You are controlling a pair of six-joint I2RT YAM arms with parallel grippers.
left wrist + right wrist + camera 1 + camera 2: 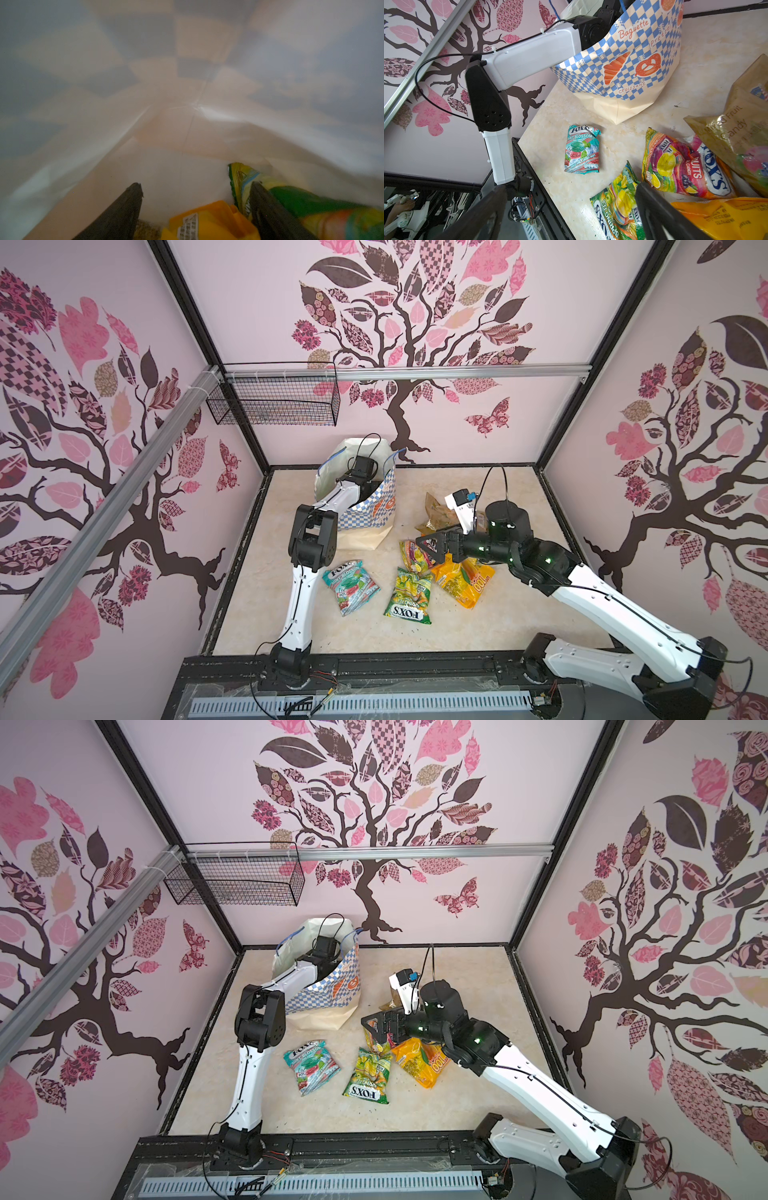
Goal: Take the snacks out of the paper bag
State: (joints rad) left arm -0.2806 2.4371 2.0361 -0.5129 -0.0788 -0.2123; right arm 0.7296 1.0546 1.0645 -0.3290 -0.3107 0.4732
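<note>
Left wrist view puts you deep inside the paper bag. The left end effector has its fingers apart, with nothing pinched yet. A yellow packet lies between them, just behind the tips and nearer one finger. Only its corner shows, so you cannot read its long axis. A green packet lies along the outside of that same finger, its long axis roughly in line with the finger and its end just past the tip.

I judge the yellow one the natural catch: closing should meet it, though the film looks slick and crumpled and may slide.

Ahead of the tips the bag floor is bare. The paper walls crowd in on every side, so you have little room to swing.

The right end effector hangs wide open and empty outside the bag, over the snacks lying on the tabletop, so the left arm is by far the nearer. In both top views the bag stands upright with that arm down through its mouth.
</note>
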